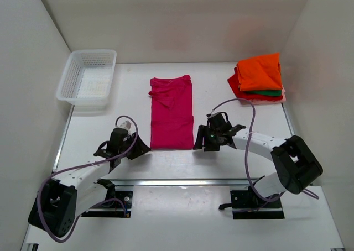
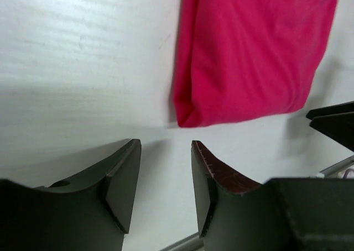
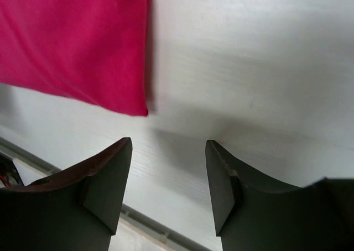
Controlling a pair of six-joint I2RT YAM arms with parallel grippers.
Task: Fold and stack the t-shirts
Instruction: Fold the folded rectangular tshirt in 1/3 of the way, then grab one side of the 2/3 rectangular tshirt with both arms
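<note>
Flanking the lower edge of the magenta shirt [image 1: 171,114]: your left hand [image 2: 166,146] and right hand [image 3: 168,143].
Both hands' fingers stand apart, gripping nothing, over the table [image 1: 127,96].

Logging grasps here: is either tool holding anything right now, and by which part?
Nothing held: left tool and right tool are open beside the magenta shirt.

Plain magenta-pink shirt [image 2: 249,52] ahead of black left tool [image 2: 165,146]. Beyond right tool [image 1: 200,141]: orange shirt [image 1: 260,71], green shirt [image 1: 268,92], red shirt [image 1: 239,88]. White mesh basket [image 1: 91,51].
</note>
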